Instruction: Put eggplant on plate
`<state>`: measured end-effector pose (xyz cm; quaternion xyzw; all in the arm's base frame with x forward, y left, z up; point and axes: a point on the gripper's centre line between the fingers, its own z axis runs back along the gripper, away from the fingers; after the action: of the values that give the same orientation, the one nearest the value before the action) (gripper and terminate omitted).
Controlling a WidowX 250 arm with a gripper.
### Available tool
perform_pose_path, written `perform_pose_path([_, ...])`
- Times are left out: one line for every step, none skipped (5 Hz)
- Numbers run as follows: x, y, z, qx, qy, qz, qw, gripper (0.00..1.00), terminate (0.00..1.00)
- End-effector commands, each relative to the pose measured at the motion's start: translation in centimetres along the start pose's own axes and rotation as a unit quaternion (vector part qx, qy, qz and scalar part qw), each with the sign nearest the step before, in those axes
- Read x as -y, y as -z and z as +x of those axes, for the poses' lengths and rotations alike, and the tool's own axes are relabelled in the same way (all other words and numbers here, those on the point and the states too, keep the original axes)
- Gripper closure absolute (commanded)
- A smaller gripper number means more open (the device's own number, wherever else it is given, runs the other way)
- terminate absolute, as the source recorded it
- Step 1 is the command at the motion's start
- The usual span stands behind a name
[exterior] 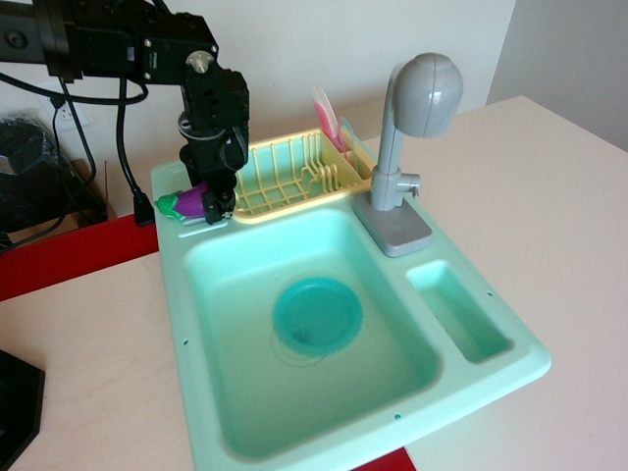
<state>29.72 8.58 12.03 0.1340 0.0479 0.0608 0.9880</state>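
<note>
The purple eggplant [188, 202] lies on the back left corner ledge of the mint sink [172, 285], its green stem cap pointing left. My gripper [219, 203] points down at the eggplant's right end and hides that end. The fingers are dark and seen edge-on, so I cannot tell whether they are open or closed on it. The teal-blue plate [317, 316] lies flat on the floor of the sink basin, to the front right of the gripper and apart from it, with nothing on it.
A yellow dish rack [294, 172] stands right of the gripper, with thin pink and pale green upright pieces [330, 120] at its back right. A grey faucet [407, 128] stands on the sink's right side. A small side compartment [459, 309] lies in front of it.
</note>
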Motion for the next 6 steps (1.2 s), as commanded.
perform_pose_path([-0.3, -0.5, 0.7, 0.039, -0.014, 0.019, 0.999, 1.0, 0.0])
perform_pose_path([-0.2, -1.3, 0.4, 0.054, -0.001, 0.033, 0.998, 1.0, 0.0])
perform_pose_path([1.4, -4.8, 1.3, 0.108, 0.036, 0.034, 0.9929, 1.0, 0.0])
perform_pose_path([4.7, -8.5, 2.8, 0.147, 0.075, 0.02, 0.9861, 1.0, 0.0])
perform_pose_path([7.8, -10.1, 3.4, 0.161, 0.096, -0.001, 0.9823, 1.0, 0.0])
perform_pose_path([11.0, -9.7, 3.3, 0.149, 0.119, -0.039, 0.9809, 1.0, 0.0])
